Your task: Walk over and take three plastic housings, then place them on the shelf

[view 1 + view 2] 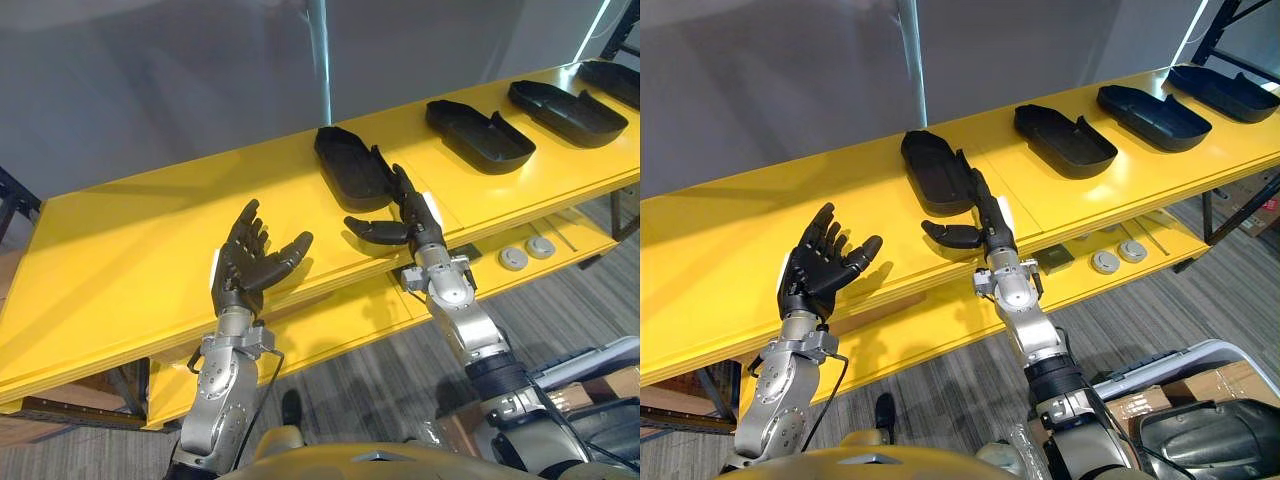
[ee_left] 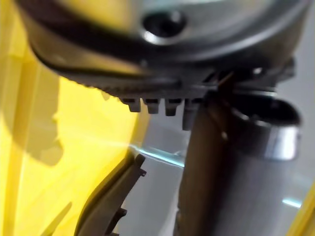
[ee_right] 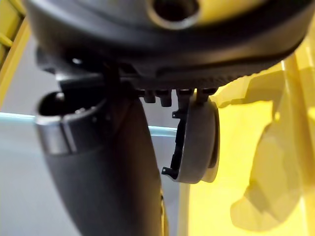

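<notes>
Four black plastic housings lie in a row on the yellow bench: the nearest housing, the second housing, the third housing and the fourth housing. The right robot hand is released, its straight fingers just beside the nearest housing's rim. The left robot hand, also released, hovers palm inward over the bench, well apart from them.

free: yellow table left of nearest housing | gap: nearest housing to second housing | obstacle: pole behind
</notes>
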Tool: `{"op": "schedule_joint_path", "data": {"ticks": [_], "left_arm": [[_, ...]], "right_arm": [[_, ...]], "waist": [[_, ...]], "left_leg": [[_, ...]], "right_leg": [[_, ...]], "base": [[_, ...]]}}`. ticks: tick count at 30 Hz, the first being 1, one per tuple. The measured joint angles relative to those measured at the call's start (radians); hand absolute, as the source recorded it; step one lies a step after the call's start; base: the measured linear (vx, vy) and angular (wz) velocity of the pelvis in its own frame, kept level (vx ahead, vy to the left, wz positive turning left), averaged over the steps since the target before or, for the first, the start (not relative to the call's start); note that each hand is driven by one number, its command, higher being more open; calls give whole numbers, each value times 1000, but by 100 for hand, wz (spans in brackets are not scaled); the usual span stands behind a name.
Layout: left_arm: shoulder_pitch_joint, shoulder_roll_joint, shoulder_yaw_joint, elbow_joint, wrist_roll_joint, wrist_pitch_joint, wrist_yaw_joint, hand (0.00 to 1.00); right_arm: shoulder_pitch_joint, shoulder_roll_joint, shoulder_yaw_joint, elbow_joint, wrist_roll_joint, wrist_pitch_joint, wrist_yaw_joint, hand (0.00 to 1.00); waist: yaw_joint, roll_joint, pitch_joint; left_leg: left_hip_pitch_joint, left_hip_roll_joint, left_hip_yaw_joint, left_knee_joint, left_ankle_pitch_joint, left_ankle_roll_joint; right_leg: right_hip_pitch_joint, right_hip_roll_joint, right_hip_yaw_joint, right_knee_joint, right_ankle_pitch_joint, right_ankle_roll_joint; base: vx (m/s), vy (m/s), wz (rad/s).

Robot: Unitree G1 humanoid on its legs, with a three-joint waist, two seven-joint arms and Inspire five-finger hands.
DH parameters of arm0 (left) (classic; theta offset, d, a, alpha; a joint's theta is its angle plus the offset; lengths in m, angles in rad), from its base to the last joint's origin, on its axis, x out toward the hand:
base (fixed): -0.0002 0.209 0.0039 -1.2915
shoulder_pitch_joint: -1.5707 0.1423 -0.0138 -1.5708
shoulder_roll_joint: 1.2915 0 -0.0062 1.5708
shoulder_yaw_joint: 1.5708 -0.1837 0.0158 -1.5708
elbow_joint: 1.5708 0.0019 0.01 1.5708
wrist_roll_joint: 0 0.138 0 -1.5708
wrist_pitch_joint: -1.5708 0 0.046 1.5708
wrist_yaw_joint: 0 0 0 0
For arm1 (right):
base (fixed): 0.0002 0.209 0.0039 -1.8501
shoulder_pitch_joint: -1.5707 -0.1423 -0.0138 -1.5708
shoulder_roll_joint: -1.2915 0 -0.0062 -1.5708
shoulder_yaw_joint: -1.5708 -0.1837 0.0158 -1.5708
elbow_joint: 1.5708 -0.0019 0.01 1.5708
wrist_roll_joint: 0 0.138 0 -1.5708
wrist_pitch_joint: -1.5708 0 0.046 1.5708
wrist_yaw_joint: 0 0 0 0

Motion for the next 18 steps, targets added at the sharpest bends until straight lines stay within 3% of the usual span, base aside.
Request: {"op": "schedule_joint_path", "data": {"ticks": [12,18], "left_arm": [[0,-3,1,0,-1,0,-13,100],[2,-15,42,-3,-1,-3,-19,100]], "right_arm": [[-22,0,-7,-8,-31,-1,-10,100],[175,0,-33,-368,-27,-11,36,100]], "waist": [[14,-2,3],[4,-10,9]], "left_leg": [[-3,0,1,3,4,3],[5,2,16,3,-7,-3]], "right_leg": [[-10,-1,1,14,-5,3],[-8,-1,15,8,-5,3]], "base": [[0,0,0],[6,-11,-6]]}}
